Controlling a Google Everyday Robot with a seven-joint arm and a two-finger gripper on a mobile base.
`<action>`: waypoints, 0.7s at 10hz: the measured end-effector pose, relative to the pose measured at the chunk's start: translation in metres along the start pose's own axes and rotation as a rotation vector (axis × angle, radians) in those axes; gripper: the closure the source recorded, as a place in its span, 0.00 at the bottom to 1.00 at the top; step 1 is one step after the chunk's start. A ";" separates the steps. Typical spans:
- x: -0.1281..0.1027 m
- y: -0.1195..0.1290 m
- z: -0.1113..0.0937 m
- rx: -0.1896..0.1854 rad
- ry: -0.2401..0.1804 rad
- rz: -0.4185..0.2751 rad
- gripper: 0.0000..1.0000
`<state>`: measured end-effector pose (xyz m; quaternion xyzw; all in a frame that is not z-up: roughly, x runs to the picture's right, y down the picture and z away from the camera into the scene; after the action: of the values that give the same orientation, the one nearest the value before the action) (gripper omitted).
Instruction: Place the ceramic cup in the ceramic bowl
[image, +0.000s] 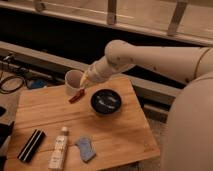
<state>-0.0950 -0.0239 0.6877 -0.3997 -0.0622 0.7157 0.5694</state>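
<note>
The white ceramic cup (73, 81) is held well above the back left of the wooden table, left of the black ceramic bowl (106, 101). My gripper (83, 81) is at the cup's right rim, shut on it, with the white arm reaching in from the right. The bowl stands on the table at centre right, with a glossy dark inside with pale streaks and nothing in it. The cup is apart from the bowl, up and to its left.
A small red object (76, 96) lies on the wooden table (120, 137) under the cup. Near the front edge are a black box (31, 145), a white labelled bottle (60, 148) and a blue item (85, 149). Cables lie at the left.
</note>
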 end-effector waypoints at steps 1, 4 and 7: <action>-0.003 -0.006 -0.004 0.002 -0.015 0.005 0.83; -0.003 -0.007 0.002 0.045 -0.003 0.029 0.83; -0.015 -0.031 -0.005 0.096 -0.029 0.095 0.83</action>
<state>-0.0676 -0.0286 0.7086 -0.3640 -0.0169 0.7498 0.5523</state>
